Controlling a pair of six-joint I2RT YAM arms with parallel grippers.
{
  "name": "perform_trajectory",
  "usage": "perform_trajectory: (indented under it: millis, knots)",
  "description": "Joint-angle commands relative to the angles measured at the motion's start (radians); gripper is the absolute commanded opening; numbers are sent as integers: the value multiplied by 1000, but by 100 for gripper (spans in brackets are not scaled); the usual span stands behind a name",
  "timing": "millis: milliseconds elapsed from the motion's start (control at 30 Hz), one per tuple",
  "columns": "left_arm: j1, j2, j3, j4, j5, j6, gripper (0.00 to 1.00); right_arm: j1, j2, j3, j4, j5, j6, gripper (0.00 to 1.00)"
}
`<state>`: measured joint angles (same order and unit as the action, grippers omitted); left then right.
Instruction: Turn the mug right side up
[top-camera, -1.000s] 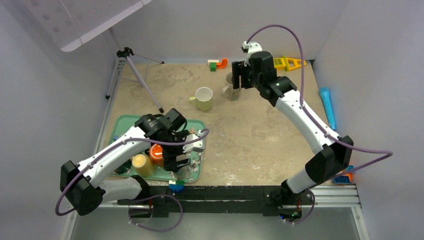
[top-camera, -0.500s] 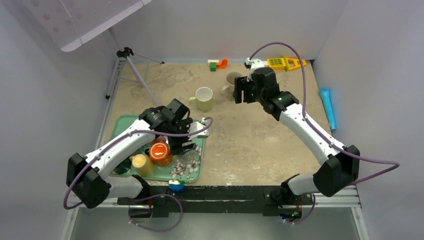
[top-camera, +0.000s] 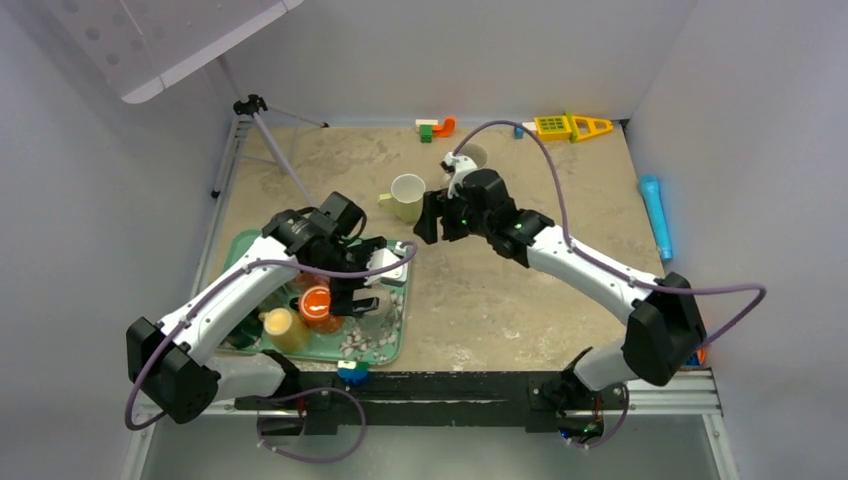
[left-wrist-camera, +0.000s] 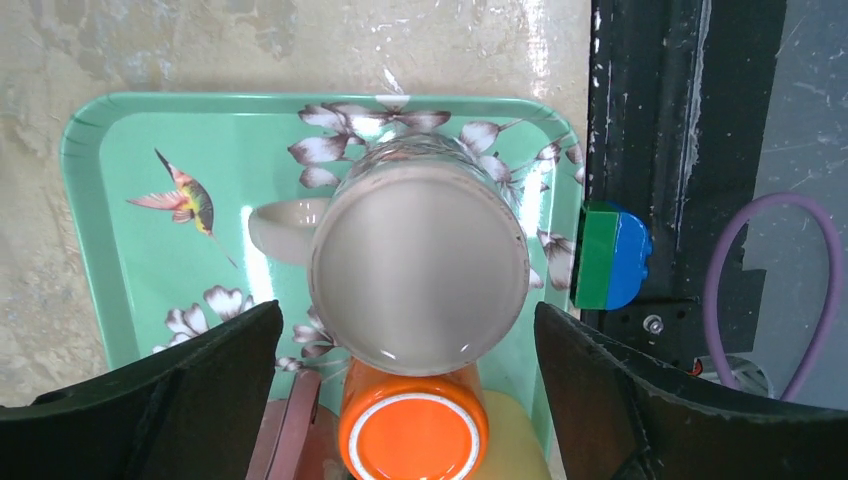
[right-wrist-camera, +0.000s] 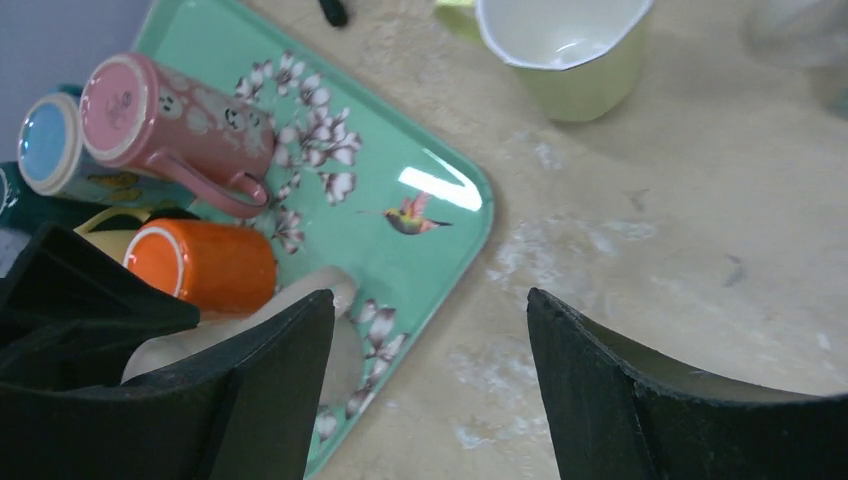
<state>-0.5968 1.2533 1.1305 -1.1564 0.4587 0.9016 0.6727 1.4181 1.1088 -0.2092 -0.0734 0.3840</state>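
Jaws open both sides: left gripper (left-wrist-camera: 405, 315) is spread around the cream mug (left-wrist-camera: 420, 250), orange mug (left-wrist-camera: 412, 442) adjoining; right gripper (right-wrist-camera: 430, 298) empty over tray (right-wrist-camera: 478, 190) edge.

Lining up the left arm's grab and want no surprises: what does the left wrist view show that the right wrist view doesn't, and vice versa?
Left wrist only: the upturned base of the beige mug, centred under the open left gripper, and a green-and-blue block. Right wrist only: a blue-bottomed mug and an upright yellow-green mug off the tray. Both: the green tray, the pink mug and the orange mug.
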Motion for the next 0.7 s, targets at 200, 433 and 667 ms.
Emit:
perform_trajectory:
  millis: [200,433,667]
  knots:
    - [70,-149,86,37,56,-172,100,140,289,269,-9,-88,80,75]
    - [250,-234,119,118,-104,-414,100,214,444,436,-238,-55,123,76]
    - [253,-225,54,155,-83,-472,100,188,275,230,-167,-14,217,81]
